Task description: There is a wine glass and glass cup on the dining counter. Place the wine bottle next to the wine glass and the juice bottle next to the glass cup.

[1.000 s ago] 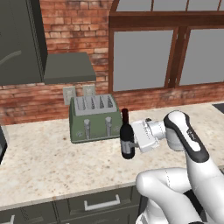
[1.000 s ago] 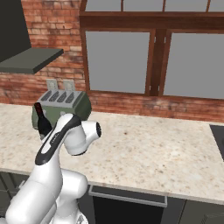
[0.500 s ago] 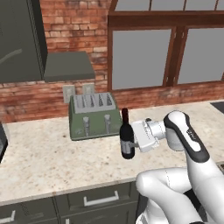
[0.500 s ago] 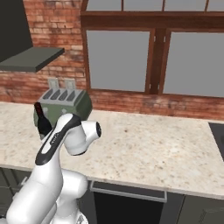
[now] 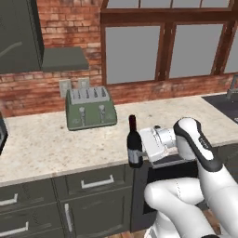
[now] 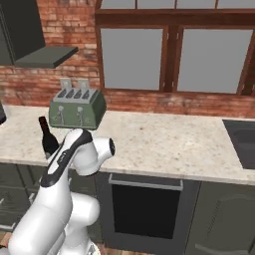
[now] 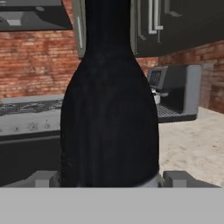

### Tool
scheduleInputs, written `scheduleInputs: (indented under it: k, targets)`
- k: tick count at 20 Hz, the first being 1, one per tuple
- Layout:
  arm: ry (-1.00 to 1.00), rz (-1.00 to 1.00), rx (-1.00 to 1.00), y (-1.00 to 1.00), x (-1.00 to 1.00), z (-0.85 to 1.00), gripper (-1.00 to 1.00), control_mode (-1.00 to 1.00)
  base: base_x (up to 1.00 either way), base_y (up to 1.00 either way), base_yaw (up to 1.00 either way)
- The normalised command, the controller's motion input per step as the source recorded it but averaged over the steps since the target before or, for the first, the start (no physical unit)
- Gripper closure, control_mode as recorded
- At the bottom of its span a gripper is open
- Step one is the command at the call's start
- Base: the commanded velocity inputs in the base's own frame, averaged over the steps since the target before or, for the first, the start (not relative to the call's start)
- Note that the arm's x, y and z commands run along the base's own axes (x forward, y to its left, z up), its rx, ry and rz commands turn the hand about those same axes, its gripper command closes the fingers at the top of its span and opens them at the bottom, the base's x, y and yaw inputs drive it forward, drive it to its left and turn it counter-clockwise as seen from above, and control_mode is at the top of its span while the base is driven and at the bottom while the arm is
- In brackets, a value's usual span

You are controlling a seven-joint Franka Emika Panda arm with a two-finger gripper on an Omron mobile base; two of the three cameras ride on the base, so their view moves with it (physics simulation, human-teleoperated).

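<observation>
One wine bottle [image 5: 135, 148], nearly black with a slim neck and a dark red cap, stands upright in the end effector [image 5: 142, 149], which is closed on its lower body from the right side. In the left base view the bottle is at the near edge of the speckled beige bench [image 5: 56, 144], its base level with or just past that edge; I cannot tell whether it rests on the stone or is lifted clear of it. In the right base view the bottle [image 6: 48, 140] shows at the left, partly hidden behind the white arm [image 6: 74, 152]. In the hand view the bottle's dark body [image 7: 109, 113] rises between the two grey fingertips [image 7: 43, 179], one on each side and close against the glass.

A green toaster [image 5: 90, 108] sits further back on the bench, against the brick wall [image 5: 69, 28], well apart from the bottle and to its left. Above it is a dark grey-green wall shelf [image 5: 62, 59]. Dark-framed windows [image 5: 158, 46] run along the wall to the right. A dark sink [image 6: 241, 139] is set into the bench at the far right. Below the bench are dark green drawers [image 5: 88, 183].
</observation>
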Motion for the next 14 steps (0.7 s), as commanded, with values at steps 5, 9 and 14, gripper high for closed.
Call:
scheduleInputs:
  k: [5, 9, 14]
  targets:
    - [0.0, 0.0, 0.0, 0.0, 0.0, 0.0, 1.0, 1.0, -0.57, -0.09, 0.13]
    - [0.0, 0.0, 0.0, 0.0, 0.0, 0.0, 1.0, 1.0, -0.33, -0.09, 0.92]
    - [0.0, 0.0, 0.0, 0.0, 0.0, 0.0, 1.0, 1.0, -0.21, -0.03, 1.0]
